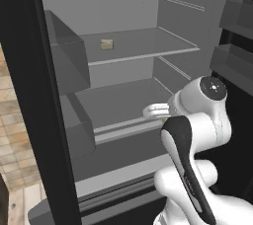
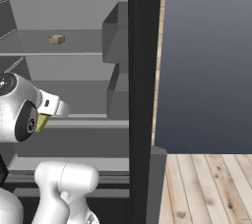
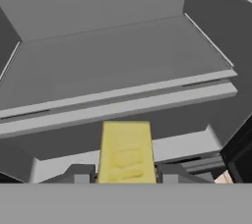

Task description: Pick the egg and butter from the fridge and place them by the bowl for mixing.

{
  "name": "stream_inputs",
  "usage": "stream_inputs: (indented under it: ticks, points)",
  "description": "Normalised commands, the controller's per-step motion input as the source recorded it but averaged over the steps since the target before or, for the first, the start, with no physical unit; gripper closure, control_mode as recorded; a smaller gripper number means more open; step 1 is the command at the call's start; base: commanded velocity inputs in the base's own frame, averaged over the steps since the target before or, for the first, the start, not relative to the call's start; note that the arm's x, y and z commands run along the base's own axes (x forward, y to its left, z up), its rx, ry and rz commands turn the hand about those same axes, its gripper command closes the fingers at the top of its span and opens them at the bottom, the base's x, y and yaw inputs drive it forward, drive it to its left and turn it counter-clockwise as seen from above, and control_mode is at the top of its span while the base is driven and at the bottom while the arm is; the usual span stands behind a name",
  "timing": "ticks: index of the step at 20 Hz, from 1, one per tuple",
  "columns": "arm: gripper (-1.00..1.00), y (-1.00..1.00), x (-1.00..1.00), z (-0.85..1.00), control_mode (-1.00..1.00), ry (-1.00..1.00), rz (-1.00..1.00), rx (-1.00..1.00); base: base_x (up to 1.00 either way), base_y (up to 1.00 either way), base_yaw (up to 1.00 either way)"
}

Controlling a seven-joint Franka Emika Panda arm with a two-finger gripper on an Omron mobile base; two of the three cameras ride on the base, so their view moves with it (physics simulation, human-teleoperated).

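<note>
White arm [image 1: 197, 135] rises from the base, elbow bent, wrist reaching forward into the open fridge [image 1: 123, 12] at about the level of the middle shelf [image 1: 118, 103]. Hand sits low, in front of that shelf's front edge.

Gripper [image 3: 126, 174] is closed narrow on the butter [image 3: 125, 152] — a bright yellow stick clamped between the two dark fingertips [image 3: 81, 173], its long axis pointing out ahead of the hand toward the shelf. From the right base view a yellow corner of the butter [image 2: 42, 121] pokes out under the white hand [image 2: 49, 104]. Whether the stick's far end touches the shelf lip can't be told.

Fridge: black side walls, light grey interior, grey shelves, door bins [image 1: 66, 61] on the left and more bins [image 1: 237, 17] on the right door. A dull tan squarish block [image 1: 106, 44] sits on the upper shelf [image 1: 143, 46], toward the back left — well apart from the gripper, above and behind it; same block [image 2: 57, 39] seen from the right base view.

Room: light wood plank floor [image 2: 206, 188] to the right of the fridge, a dark blue cabinet face [image 2: 206, 61] above it, tan tiled area [image 1: 15, 135] to the left of the fridge door.
</note>
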Motion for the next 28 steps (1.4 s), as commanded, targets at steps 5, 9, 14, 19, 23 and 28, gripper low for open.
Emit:
stream_inputs:
  ticks: [5, 9, 14, 19, 23, 28]
  points:
    - [1.00, 0.01, -0.54, -0.11, -1.00, 0.00, 0.00, 0.00, 0.00, 0.00, 0.00]
    - [1.00, 0.00, 0.00, 0.00, 1.00, 0.00, 0.00, 0.00, -1.00, 0.00, -0.25]
    - [1.00, 0.00, 0.00, 0.00, 1.00, 0.00, 0.00, 0.00, -1.00, 0.11, -0.49]
    - [1.00, 0.00, 0.00, 0.00, 1.00, 0.00, 0.00, 0.00, -0.98, 0.25, -0.72]
    - [1.00, 0.00, 0.00, 0.00, 1.00, 0.00, 0.00, 0.00, -0.81, 0.29, -0.84]
    - [1.00, 0.00, 0.00, 0.00, 1.00, 0.00, 0.00, 0.00, -0.45, 0.14, -0.94]
